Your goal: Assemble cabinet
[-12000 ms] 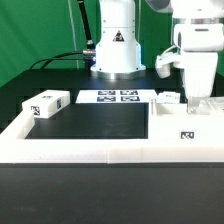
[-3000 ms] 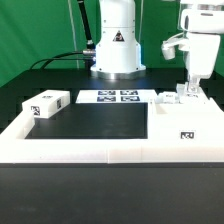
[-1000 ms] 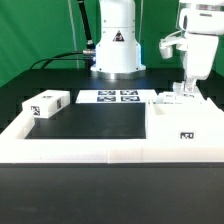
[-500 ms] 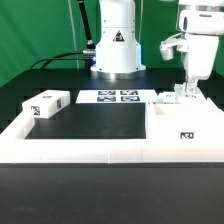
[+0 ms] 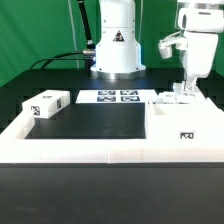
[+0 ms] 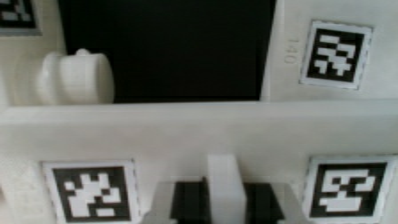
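straddling a thin upright piece [image 6: 222, 178] of the matte-white, tag-marked boxy cabinet [image 5: 170, 128], gripper [image 5: 187, 93], grip unclear

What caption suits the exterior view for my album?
Robot arm poised over white cabinet panels; a loose block lies apart.

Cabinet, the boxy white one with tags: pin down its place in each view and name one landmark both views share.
Exterior view: the boxy matte-white tagged cabinet sits at the exterior view's right, under the arm.
Wrist view: its tagged white panels fill most of the picture, close to the camera.
Shared landmark: the two-finger gripper, over the cabinet's far edge, jaws flanking a thin white upright piece.
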### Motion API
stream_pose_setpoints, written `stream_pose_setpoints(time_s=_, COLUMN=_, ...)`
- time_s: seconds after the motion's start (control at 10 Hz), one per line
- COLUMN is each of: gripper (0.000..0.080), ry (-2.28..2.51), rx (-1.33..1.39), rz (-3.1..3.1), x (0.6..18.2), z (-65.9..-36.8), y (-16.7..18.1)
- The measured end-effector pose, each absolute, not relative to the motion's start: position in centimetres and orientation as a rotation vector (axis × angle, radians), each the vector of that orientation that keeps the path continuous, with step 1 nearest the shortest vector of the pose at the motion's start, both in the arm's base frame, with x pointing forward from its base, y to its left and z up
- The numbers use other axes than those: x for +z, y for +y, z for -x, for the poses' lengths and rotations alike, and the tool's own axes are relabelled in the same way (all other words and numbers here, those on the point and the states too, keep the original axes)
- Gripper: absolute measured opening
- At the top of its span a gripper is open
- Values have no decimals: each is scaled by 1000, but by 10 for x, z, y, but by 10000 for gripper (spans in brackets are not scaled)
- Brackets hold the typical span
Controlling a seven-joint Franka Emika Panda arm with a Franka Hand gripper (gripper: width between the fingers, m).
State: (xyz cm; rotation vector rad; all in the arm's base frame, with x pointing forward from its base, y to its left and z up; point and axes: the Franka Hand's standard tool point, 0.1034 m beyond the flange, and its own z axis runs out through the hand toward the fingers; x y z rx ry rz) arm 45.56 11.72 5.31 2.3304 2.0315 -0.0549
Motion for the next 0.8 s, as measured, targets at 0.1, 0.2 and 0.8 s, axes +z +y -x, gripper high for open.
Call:
stream_pose_setpoints(time_s=0.1, gripper=71, ry=2029, rx=-58, rz=-2333, x=53, z=-455, y=116)
stream_pose_setpoints(time_s=0.2, gripper=70, ry=2027, rx=-65, rz=-2335, x=53, z=-455, y=115)
stream_pose_setpoints(time_s=0.8, gripper=71, ry=2023, rx=-76, rz=-2331, x=58, z=-456, y=114)
